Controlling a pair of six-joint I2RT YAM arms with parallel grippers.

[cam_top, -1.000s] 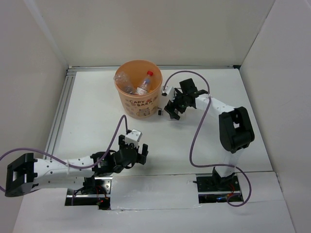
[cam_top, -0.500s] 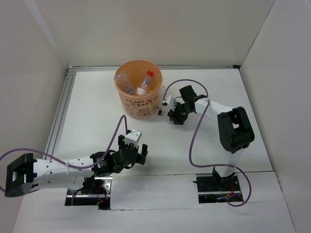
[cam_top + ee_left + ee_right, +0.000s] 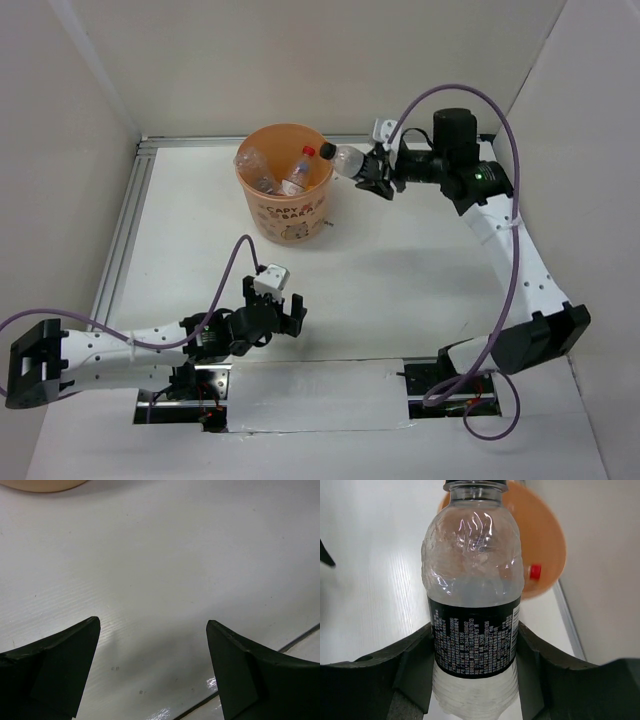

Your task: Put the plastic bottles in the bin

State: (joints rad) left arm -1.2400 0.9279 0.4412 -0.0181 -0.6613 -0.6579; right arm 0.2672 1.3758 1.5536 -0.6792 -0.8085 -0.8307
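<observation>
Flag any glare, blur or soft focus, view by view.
Top external: evenly lit, sharp, faint shadows. Left wrist: glare patch on the table; left gripper dark, soft-edged. Right wrist: bottle sharp with highlights on its shoulder; bin behind it blurred.

The left claw (image 3: 152, 672) gapes over the bare white table (image 3: 190, 565).

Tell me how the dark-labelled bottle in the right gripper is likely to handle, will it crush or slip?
The bottle looks empty, so it is probably light. Its clear wall is crinkled, so it likely gives under the squeeze of the right gripper. Smooth and round, it could slip or roll if laid down.
</observation>
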